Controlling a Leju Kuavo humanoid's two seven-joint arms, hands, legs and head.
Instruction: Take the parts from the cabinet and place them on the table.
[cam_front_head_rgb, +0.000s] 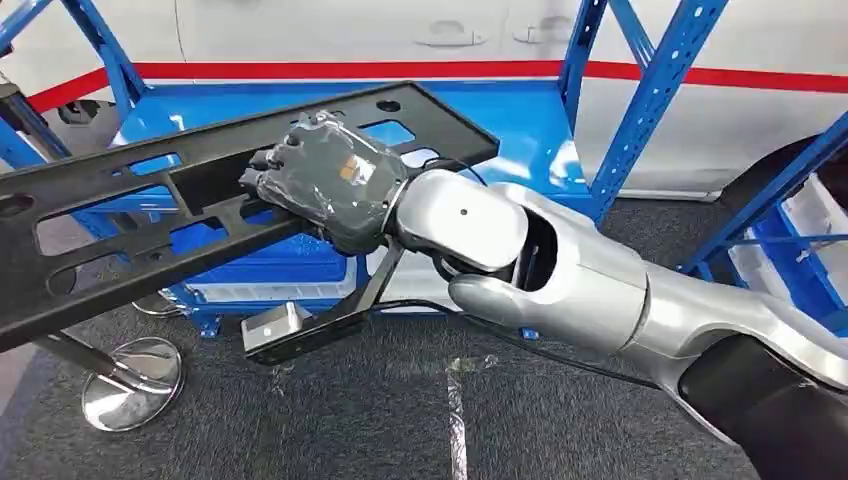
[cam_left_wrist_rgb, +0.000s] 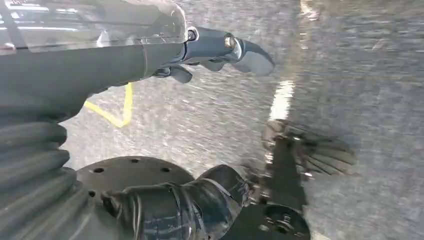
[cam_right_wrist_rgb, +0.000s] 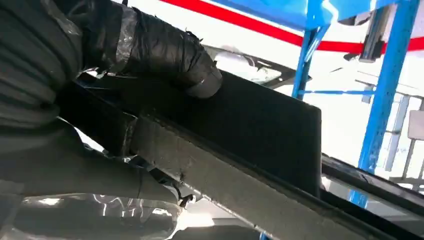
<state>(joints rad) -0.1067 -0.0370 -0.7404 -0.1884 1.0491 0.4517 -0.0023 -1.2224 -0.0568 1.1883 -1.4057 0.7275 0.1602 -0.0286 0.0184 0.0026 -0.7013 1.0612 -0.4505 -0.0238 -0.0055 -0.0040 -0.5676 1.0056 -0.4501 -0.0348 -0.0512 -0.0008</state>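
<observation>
Right hand (cam_front_head_rgb: 325, 180) grips a long black slotted part (cam_front_head_rgb: 120, 200), its left end cut off; left hand (cam_left_wrist_rgb: 220, 50) blurred, grasp unclear.

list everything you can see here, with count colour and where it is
black part: one, black, long flat panel with cut-out slots, held off the floor across the left of the head view
shelving racks: at least two, blue, one behind the part, with a blue shelf at its middle, another at the right edge of the head view
white car: one, white with a red stripe, behind the racks
round base on a pole: one, shiny silver, on the floor at lower left
floor: dark grey carpet
yellow line: one, yellow, on the floor in the left wrist view
right hand: one, grey, wrapped in clear film, grips the black part
left hand: one, grey, hangs over the floor, holds nothing
</observation>
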